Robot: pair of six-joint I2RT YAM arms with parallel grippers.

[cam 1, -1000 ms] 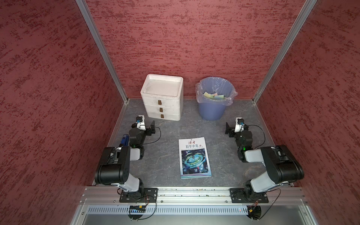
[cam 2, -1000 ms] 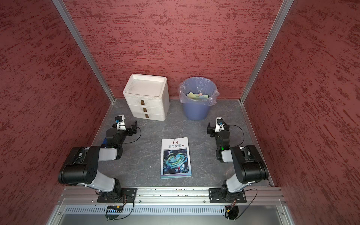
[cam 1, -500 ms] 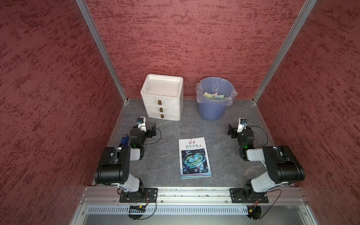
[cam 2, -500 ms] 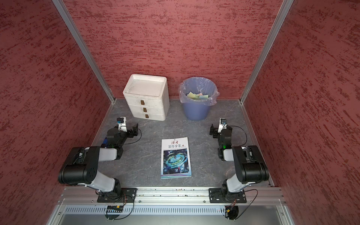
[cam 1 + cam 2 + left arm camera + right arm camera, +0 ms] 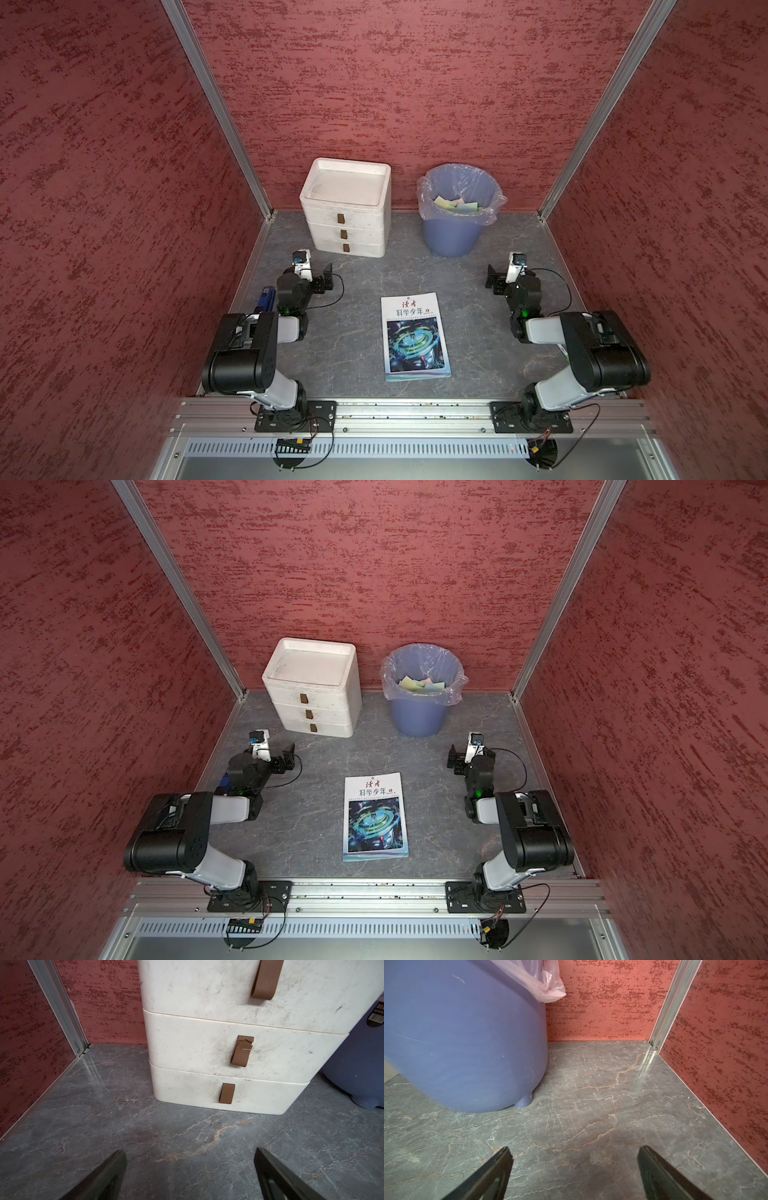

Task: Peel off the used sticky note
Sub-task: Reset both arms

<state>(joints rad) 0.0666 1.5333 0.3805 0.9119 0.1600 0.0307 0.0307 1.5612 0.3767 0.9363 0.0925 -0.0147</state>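
Note:
The used sticky note is out of view. A book point(image 5: 415, 336) point(image 5: 376, 816) with a blue picture cover lies shut in the middle of the grey table. My left gripper point(image 5: 328, 277) point(image 5: 289, 759) hovers low in front of the white drawer unit, open and empty, with bare table between its fingertips in the left wrist view point(image 5: 190, 1150). My right gripper point(image 5: 492, 278) point(image 5: 454, 760) sits low to the right of the bin, also open and empty point(image 5: 574, 1148). Both are well apart from the book.
A white three-drawer unit point(image 5: 345, 220) point(image 5: 207, 1043) with brown pull tabs stands at the back. Beside it is a blue bin point(image 5: 451, 237) point(image 5: 467, 1043) with a plastic liner, holding several coloured paper squares point(image 5: 455, 204). Red walls enclose three sides.
Both wrists have shifted slightly to the right. The grippers stay open and the book has not moved.

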